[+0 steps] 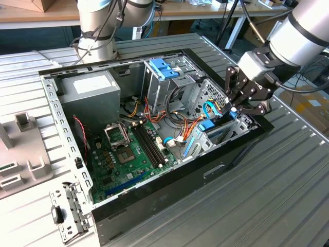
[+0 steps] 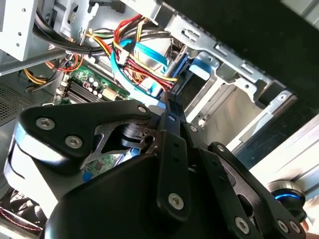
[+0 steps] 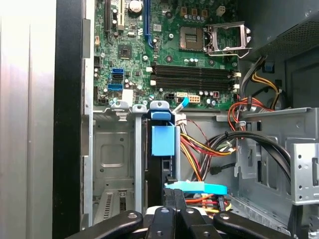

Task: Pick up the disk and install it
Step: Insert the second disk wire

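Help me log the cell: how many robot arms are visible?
1: its base behind the computer case, its wrist at the exterior view's right, claw over the drive bay.

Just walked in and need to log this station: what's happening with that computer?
A robot arm is working inside an open computer case. Its gripper, fingers together, is down at the drive cage at the exterior view's right. What looks like the disk stands on edge in a slot there under a light-blue tab, just beyond the fingertips; contact is unclear.
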Controlling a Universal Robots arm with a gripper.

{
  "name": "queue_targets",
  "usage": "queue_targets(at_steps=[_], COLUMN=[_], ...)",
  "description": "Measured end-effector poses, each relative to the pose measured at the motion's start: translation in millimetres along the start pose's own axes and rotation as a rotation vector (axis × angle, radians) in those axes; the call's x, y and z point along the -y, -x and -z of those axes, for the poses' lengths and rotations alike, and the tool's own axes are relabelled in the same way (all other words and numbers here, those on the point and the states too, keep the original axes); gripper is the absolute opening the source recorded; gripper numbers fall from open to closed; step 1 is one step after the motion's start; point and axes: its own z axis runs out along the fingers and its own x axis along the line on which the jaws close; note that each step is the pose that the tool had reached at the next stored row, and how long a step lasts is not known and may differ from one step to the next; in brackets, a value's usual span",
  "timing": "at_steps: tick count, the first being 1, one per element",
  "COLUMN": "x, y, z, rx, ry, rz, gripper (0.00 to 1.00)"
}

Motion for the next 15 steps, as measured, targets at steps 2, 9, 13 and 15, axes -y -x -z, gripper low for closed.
queue_targets(at_steps=[2,9,13,15], x=[4.5,15.7,16.8,16.9], y=[0.4,2.3,2.3,2.3], z=[2.2,13.0,13.2,13.3], rx=[0.0003,0.0010,0.0015,0.0015], ry=[0.0002,0.0009,0.0009,0.0009], rz=[0.000,0.000,0.000,0.000], gripper=[0.11,0.11,0.11,0.11])
